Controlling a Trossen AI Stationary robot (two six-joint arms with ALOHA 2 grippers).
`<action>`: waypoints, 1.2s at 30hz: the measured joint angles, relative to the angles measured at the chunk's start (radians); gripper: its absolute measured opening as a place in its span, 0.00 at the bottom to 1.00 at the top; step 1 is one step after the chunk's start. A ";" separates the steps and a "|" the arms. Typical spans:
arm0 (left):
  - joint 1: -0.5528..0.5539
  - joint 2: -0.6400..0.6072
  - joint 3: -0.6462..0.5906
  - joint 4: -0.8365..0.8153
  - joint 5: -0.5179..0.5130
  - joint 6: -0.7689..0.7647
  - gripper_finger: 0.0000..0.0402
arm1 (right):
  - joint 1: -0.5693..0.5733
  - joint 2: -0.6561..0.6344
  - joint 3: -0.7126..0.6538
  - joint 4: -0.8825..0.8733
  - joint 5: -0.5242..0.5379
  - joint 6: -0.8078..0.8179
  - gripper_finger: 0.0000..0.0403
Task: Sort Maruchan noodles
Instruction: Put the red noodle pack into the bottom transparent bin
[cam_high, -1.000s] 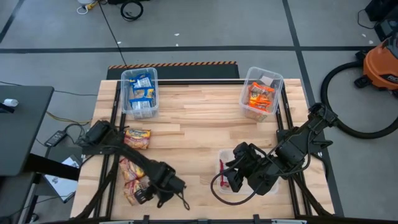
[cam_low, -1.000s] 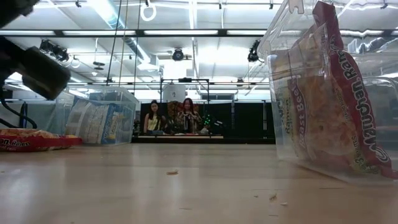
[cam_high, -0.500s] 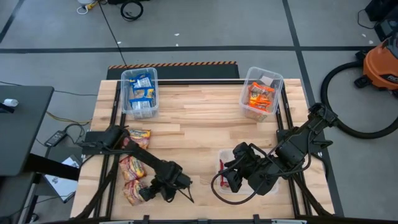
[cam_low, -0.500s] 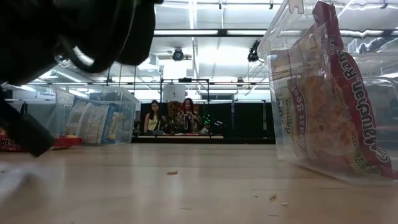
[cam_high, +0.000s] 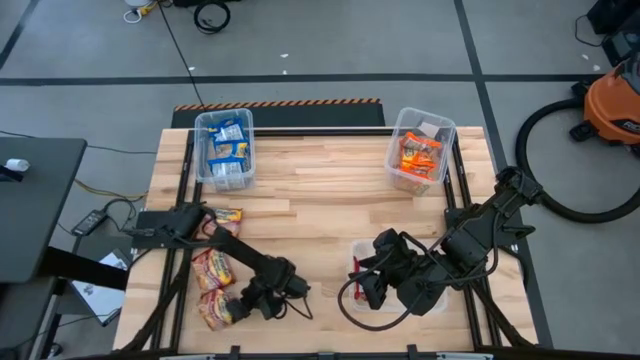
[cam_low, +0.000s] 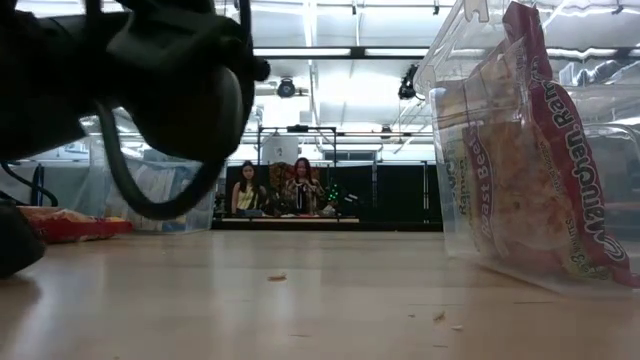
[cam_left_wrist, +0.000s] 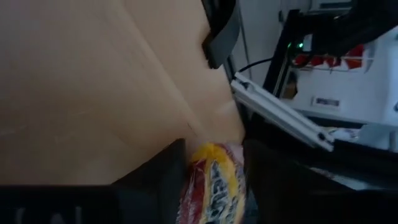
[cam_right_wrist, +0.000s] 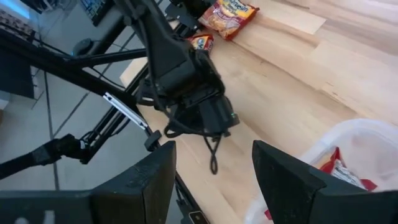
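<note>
packets of noodles are lying in a loose row along the left side of the tabletop (cam_high: 320, 200). three of them are showing in the high view: one far packet (cam_high: 222, 218), one middle packet (cam_high: 210, 268), and one near packet (cam_high: 218, 310) close to the front edge.

left tool (cam_high: 240, 306) is sitting right at the near packet. in the left wrist view a yellow and red packet (cam_left_wrist: 211, 186) is lying between the two dark fingers (cam_left_wrist: 163, 177), so the tool is closing around it, but it is hard to tell if the grip is tight yet. the packet's long side seems to be running along the tabletop edge, with the tool reaching in from the side nearer the middle. the left arm is much the nearer one to this row.

right tool (cam_high: 375, 285) is hanging over a clear near bin (cam_high: 354, 262) on the right side, with its fingers (cam_right_wrist: 149, 180) spread wide and nothing in them. a red packet is standing up inside that bin.

two more bins are sitting at the far edge. the blue bin (cam_high: 225, 150) is holding blue packets, and the orange bin (cam_high: 420, 150) is holding orange ones.

writing on the red bin packet (cam_low: 530, 150) in the low view is reading "roast beef", and part of the brand name is showing down its edge. the words on the left packets are too small to read.

two people (cam_low: 270, 190) are sitting far back in the room.
</note>
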 joint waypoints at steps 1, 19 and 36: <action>0.003 0.000 0.000 -0.008 -0.006 0.019 0.41 | 0.000 0.000 -0.005 0.011 0.000 0.001 0.54; -0.053 -0.002 0.001 -0.030 -0.173 0.125 0.26 | 0.017 0.000 -0.012 0.045 0.014 -0.001 0.54; 0.015 0.000 -0.001 -0.091 -0.177 0.025 0.36 | 0.016 0.000 -0.012 0.044 0.018 -0.001 0.54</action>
